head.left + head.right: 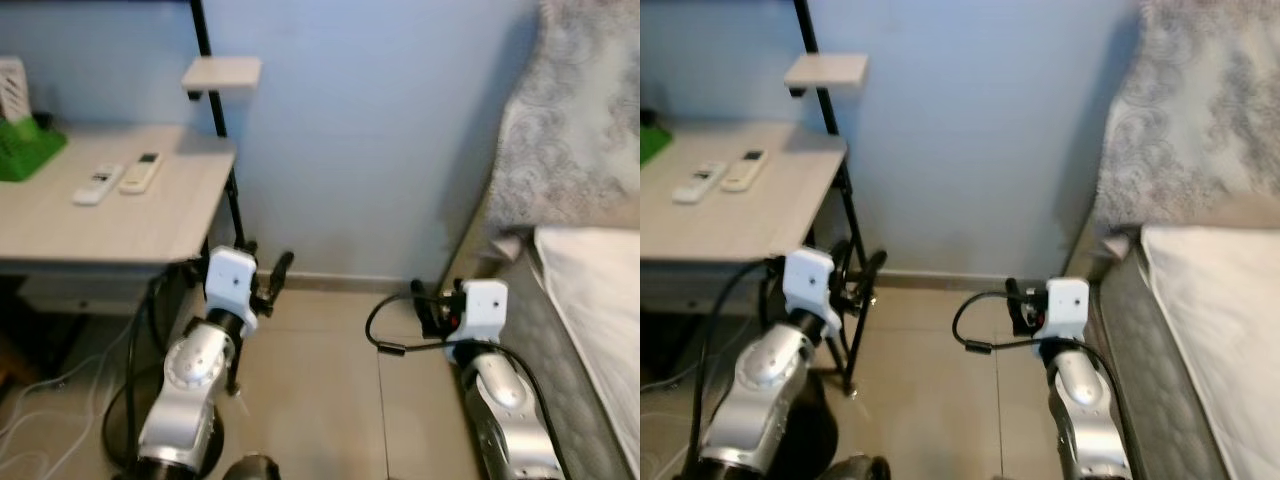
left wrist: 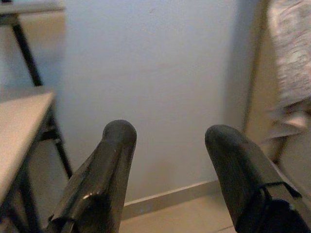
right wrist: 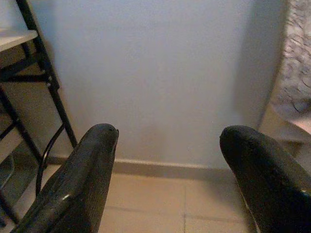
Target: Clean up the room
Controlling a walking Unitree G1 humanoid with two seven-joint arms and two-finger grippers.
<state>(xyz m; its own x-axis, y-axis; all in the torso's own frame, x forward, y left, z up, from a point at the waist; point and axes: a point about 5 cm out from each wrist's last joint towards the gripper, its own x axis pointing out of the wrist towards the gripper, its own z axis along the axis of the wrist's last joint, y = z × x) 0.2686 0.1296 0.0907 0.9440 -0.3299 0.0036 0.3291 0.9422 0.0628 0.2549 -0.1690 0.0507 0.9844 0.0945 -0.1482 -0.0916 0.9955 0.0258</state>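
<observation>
Two slim white plastic remote controls (image 1: 122,178) lay side by side on the pale wooden worktop (image 1: 150,235); light, stiff, best pinched across their width. Left claw (image 2: 170,145) and right claw (image 3: 167,145) hung spread, empty.

Head stereo pair looks fwd and down from above both arms. Left eye takes in more of the desk (image 1: 110,215) at left; right eye sits a bit to the right, takes in more of the bed (image 1: 1210,330) at right. Both share the blue wall (image 1: 370,130), tiled floor (image 1: 320,400) and small shelf (image 1: 222,72).

Left wrist cam looks along its own fingers (image 2: 104,170), low, facing the far wall, desk edge at left. Right wrist cam, also low, faces the same wall and the baseboard (image 3: 165,169), its fingers (image 3: 80,184) up close. Both wrist views share wall, baseboard and the bedding edge.
</observation>
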